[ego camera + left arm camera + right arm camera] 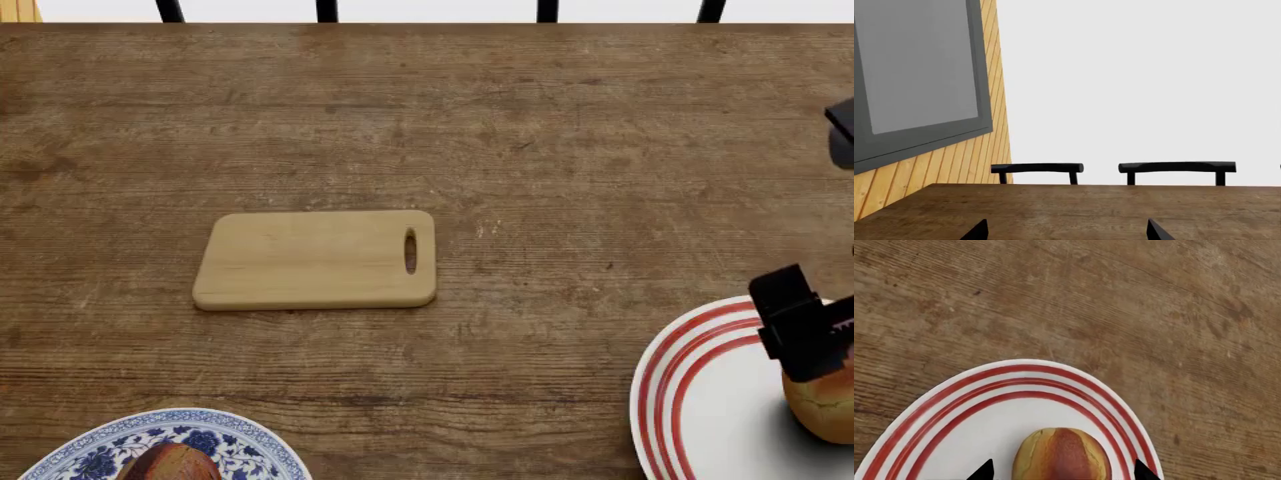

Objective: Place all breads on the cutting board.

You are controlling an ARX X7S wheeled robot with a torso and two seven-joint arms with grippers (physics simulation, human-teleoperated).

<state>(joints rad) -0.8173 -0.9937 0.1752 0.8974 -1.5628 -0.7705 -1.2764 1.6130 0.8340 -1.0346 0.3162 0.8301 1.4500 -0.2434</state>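
My right end effector [1062, 471] is over the red plate [954, 415]. Its two black fingertips [982, 471] are spread apart, one on each side of the tan loaf [1062, 455]. I cannot tell if they touch it. The loaf lies on the plate, right between my fingertips. From my head I see the loaf [821, 405] just under that end effector [801, 335], near the desk's [534, 150] right edge.

The board [318, 259] lies flat on the desk, well apart from my right end effector, off to its left. It has nothing on it. Its slot [410, 251] is at the end nearer to my right end effector.

The dark roll [171, 464] lies on the blue plate [234, 430], near me and to the left. It is even farther from my right end effector than the board.

My left end effector [1066, 231] is open and holds nothing. Only its two dark tips show, low over the bare desk [1074, 205]. Past it, at the far side of the desk, stand two black chairs [1037, 168].
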